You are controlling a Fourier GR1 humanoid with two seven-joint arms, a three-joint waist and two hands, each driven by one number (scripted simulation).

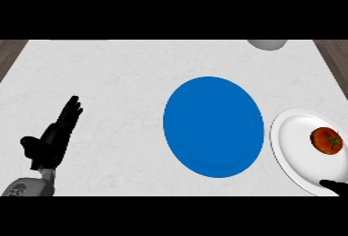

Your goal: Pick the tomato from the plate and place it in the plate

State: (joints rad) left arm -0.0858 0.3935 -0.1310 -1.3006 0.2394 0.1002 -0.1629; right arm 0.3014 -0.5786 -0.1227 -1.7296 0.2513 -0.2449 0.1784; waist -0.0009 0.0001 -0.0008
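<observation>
A red tomato (327,140) with a green stem lies on the white plate (296,152) at the right edge of the counter. A bare blue plate (213,126) sits in the middle, just left of the white one. My left hand (51,140) rests open at the lower left, fingers straight and pointing up, well away from both plates. Only a black tip of my right hand (335,186) shows at the lower right corner, over the white plate's near rim and below the tomato; the rest of that hand is out of view.
A grey rounded object (266,44) stands at the counter's far edge, upper right. Dark wood borders (10,53) run along the counter's left and right sides. White marbled countertop (115,83) lies between my left hand and the blue plate.
</observation>
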